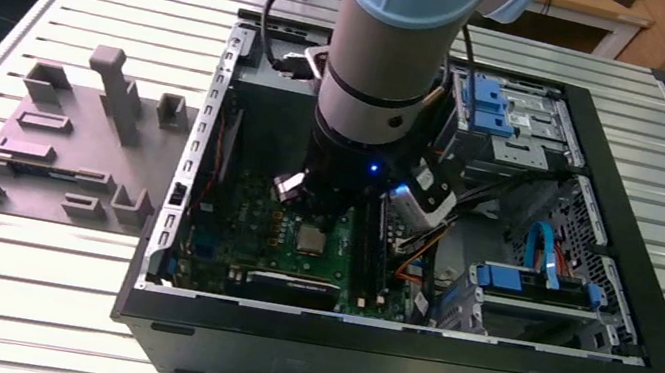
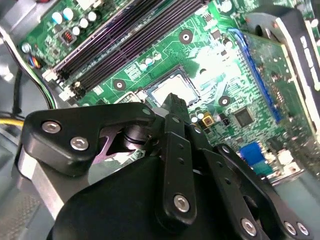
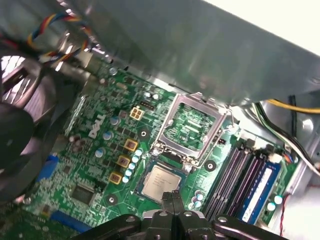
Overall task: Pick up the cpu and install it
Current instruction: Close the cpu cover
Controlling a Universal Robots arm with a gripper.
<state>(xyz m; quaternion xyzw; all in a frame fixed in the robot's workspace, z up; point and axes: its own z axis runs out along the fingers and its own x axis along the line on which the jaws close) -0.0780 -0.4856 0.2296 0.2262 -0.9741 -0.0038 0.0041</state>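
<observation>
The cpu (image 3: 159,182) lies flat, seated on the green motherboard (image 3: 95,150) just beside the raised hinged socket frame (image 3: 192,125); the tool (image 3: 173,199) hovers just above it, fingers pressed together, holding nothing

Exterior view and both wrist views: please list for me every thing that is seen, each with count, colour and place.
table: one, silver, slatted, under everything.
computer case: one, black, open, lying on the table.
fixture block: one, grey, on the table, on the exterior view's left of the case.
motherboard: one, green, inside the case.
cpu: one, silver-grey, lying in its socket on the motherboard.
socket cover: one, metal, swung open beside the cpu.
memory slots: several, dark, on the motherboard.
drive carriers: several, blue, in the case toward the exterior view's right.
arm: one, grey and pale blue, reaching down into the case.
gripper: one, black, shut, just above the cpu's edge.
</observation>
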